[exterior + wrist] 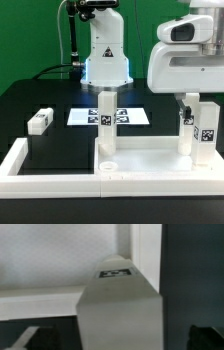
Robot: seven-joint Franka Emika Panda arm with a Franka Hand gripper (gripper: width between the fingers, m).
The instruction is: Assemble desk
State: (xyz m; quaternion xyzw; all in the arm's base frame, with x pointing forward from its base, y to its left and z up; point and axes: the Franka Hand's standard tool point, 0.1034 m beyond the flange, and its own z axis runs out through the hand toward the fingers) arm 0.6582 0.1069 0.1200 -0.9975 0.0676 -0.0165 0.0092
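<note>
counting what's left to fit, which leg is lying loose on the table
The leg at the exterior view's left, lying alone on the black table. The middle leg and the right leg stand upright at the white top.

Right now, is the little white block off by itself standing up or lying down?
Lying down: the block stretches sideways, flat on the black table.
</note>
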